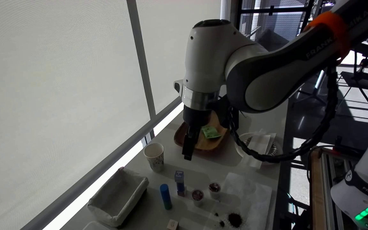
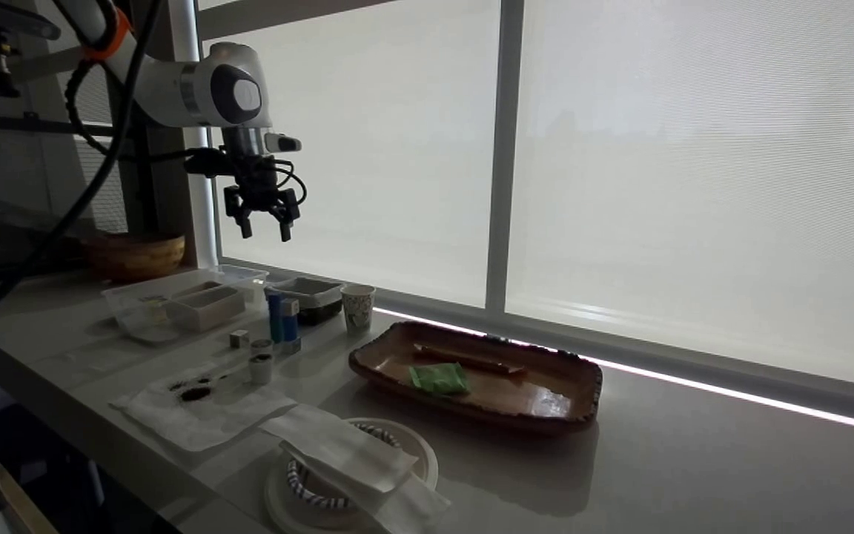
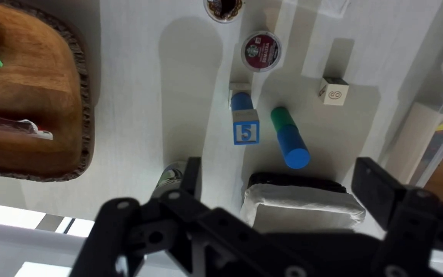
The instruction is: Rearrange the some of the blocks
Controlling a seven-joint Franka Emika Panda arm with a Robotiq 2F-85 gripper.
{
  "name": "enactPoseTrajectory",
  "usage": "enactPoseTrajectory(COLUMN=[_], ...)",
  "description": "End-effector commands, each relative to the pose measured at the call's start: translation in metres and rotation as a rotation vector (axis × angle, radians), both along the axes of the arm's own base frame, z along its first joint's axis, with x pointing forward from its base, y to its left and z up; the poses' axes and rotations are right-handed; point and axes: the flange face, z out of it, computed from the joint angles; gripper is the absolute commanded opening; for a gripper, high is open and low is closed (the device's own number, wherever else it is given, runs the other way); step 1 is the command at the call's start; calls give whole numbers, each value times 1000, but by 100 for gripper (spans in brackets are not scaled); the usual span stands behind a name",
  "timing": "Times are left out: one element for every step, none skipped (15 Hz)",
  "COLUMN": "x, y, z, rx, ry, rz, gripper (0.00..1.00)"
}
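Two block stacks stand upright on the table. In the wrist view, a cube marked 5 [image 3: 246, 130] tops a blue cylinder [image 3: 241, 101], which rests on another cube [image 3: 240, 88]. Beside it, a blue cylinder [image 3: 292, 144] sits on a green cylinder [image 3: 282, 117]. A loose wooden cube [image 3: 334, 92] lies apart from both; it shows in both exterior views too, as a small pale cube [image 2: 239, 339]. My gripper [image 2: 265, 234] hangs well above the table, fingers wide apart with nothing between them; in the wrist view, the gripper [image 3: 279, 165] frames the lined basket's edge.
Near the stacks are two coffee pods [image 1: 197, 196] [image 1: 214, 189], a paper cup [image 1: 155, 156] and a cloth-lined basket [image 1: 144, 183]. A wooden tray [image 2: 583, 389] holds a green packet [image 2: 439, 378]. Clear plastic containers [image 2: 130, 315] stand behind; plates [image 2: 427, 463] and a stained paper towel [image 2: 167, 426] lie in front.
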Motion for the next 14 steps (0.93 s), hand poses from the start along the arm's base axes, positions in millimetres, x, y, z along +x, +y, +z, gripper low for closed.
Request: enactPoseTrajectory(x=[2, 2, 2, 1, 1, 2, 3, 6, 7, 11, 15, 17, 21, 24], y=[8, 13, 17, 23, 30, 34, 39, 42, 44, 46, 48, 50, 52, 53], z=[-8, -13, -16, -20, -26, -32, -39, -46, -53, -59, -64, -70, -73, -78], rx=[-6, -4, -2, -12, -18, -35, -41, -46, -64, -71, -84, -96, -99, -105], ry=[31, 54, 69, 84, 103, 123, 140, 147, 158, 146, 131, 125, 109, 102], rz=[27, 45, 63, 83, 109, 123, 142, 151, 153, 154, 165, 177, 188, 197], gripper=[100, 100, 100, 100, 100, 100, 100, 100, 100, 100, 100, 100, 100, 100])
